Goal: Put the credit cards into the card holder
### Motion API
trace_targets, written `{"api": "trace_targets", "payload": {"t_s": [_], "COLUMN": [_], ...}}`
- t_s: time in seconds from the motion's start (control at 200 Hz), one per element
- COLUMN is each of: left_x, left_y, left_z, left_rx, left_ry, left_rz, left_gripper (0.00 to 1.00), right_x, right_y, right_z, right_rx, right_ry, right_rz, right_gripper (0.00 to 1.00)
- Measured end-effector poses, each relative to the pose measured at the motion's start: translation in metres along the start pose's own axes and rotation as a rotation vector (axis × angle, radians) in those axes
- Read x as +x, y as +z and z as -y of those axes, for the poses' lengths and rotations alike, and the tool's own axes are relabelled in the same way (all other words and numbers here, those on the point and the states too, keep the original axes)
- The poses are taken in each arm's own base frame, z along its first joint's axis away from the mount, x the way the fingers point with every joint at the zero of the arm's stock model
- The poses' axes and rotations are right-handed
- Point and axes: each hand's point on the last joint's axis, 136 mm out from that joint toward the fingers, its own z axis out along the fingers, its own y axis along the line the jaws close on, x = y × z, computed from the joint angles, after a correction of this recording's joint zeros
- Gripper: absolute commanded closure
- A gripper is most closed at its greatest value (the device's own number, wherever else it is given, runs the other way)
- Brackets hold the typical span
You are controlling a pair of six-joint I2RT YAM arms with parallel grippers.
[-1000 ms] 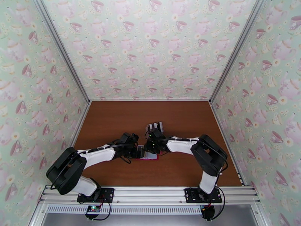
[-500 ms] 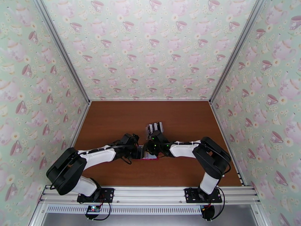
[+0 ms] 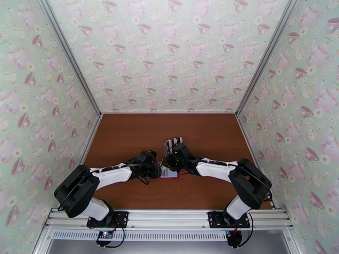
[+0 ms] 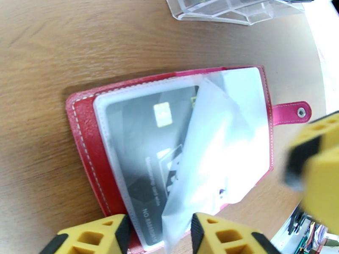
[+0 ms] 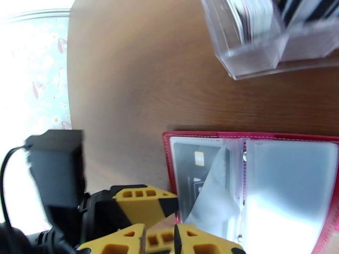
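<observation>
The card holder (image 4: pixel 84 136), a red wallet, lies open on the brown table, also visible from the right wrist (image 5: pixel 169 166) and from above (image 3: pixel 168 177). A black credit card (image 4: pixel 140 140) with a chip sits in its left clear sleeve (image 5: pixel 193 166). One translucent sleeve page (image 4: pixel 203 157) is lifted and curled. My left gripper (image 4: pixel 159 233) is open at the wallet's near edge, the page's tip between its fingers. My right gripper (image 5: pixel 160 240) is open a little, at the wallet's corner; one of its fingers (image 4: pixel 318 166) is beside the snap tab (image 4: pixel 292 113).
A clear plastic slotted stand (image 5: pixel 254 51) holding more cards (image 5: pixel 254 17) stands just beyond the wallet (image 3: pixel 174 143). Both arms meet mid-table (image 3: pixel 127 136). Patterned walls enclose the table on three sides.
The right arm's elbow has swung out to the right and its gripper has drawn slightly back toward the stand. The left arm has stayed at the wallet.
</observation>
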Motion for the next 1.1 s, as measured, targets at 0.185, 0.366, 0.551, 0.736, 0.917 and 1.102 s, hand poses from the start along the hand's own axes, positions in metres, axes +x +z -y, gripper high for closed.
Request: {"api": "trace_targets", "payload": {"t_s": [0.185, 0.366, 0.551, 0.736, 0.917, 1.102], "left_x": [-0.002, -0.003, -0.002, -0.001, 0.001, 0.001], "left_y": [-0.002, -0.004, -0.007, -0.008, -0.010, -0.010], "left_z": [0.001, 0.000, -0.006, -0.008, -0.009, -0.010], "left_rx": [-0.002, -0.021, -0.051, -0.064, -0.072, -0.075], "left_ry": [-0.001, -0.001, -0.006, -0.007, -0.006, -0.008], "left_rz": [0.006, -0.003, -0.020, -0.028, -0.039, -0.042], "left_gripper": [0.48, 0.47, 0.48, 0.48, 0.48, 0.48], "right_x": [-0.003, -0.001, 0.000, 0.001, 0.004, 0.009], "right_y": [-0.009, -0.009, -0.006, -0.004, 0.005, 0.015], "right_z": [-0.001, 0.009, 0.014, 0.017, 0.028, 0.042], "right_rx": [0.033, 0.074, 0.090, 0.097, 0.125, 0.154], "right_ry": [-0.057, -0.075, -0.077, -0.081, -0.071, -0.059], "right_rz": [0.013, 0.007, -0.001, -0.005, -0.024, -0.046], "right_gripper": [0.72, 0.72, 0.72, 0.73, 0.73, 0.74]}}
